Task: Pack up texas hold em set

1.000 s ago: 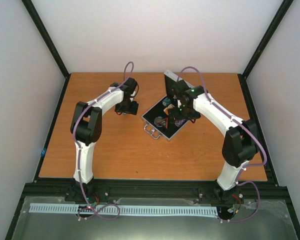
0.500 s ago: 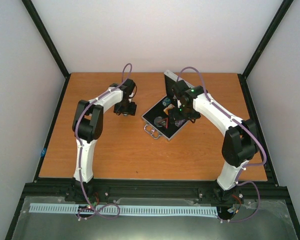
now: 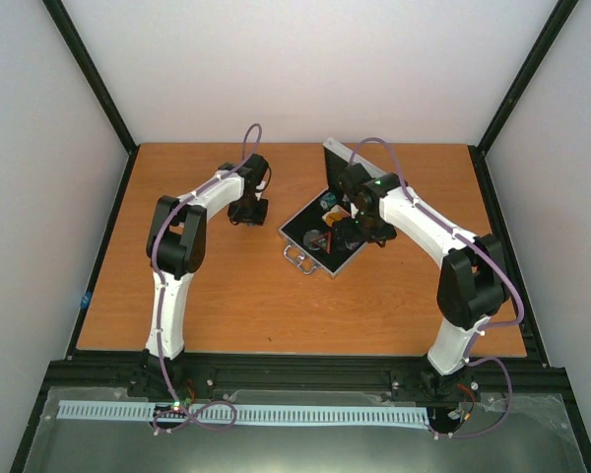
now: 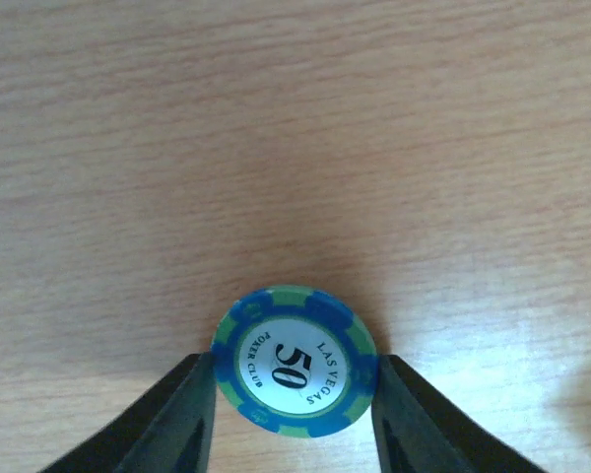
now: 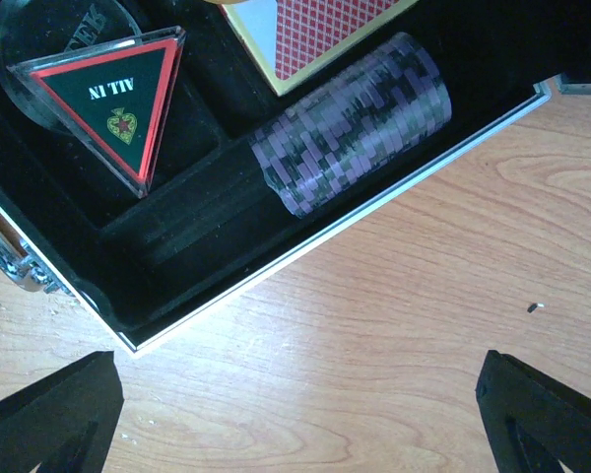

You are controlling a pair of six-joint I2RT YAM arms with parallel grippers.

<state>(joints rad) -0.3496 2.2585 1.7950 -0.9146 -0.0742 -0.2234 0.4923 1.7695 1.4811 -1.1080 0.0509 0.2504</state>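
The open silver case (image 3: pixel 297 229) lies mid-table with its lid (image 3: pixel 333 158) standing up. In the right wrist view its black lining (image 5: pixel 177 246) holds a black-red triangle (image 5: pixel 118 94), a clear disc (image 5: pixel 30 34) partly under it, a pink-white card pack (image 5: pixel 310 30) and a row of purple poker chips (image 5: pixel 355 123). My right gripper (image 5: pixel 295 424) is open and empty above the bare wood beside the case's edge. My left gripper (image 4: pixel 294 394), left of the case (image 3: pixel 248 209), is closing on the edges of a blue-green "50" poker chip (image 4: pixel 294 361) just above the table.
The case's metal handle (image 3: pixel 300 261) sticks out toward the near side and shows in the right wrist view (image 5: pixel 10 261). A tiny dark speck (image 5: pixel 534 307) lies on the wood. White walls and a black frame (image 3: pixel 103 99) enclose the table.
The left arm has lowered slightly toward the table with its gripper. The right gripper has shifted a little toward the case's right edge.
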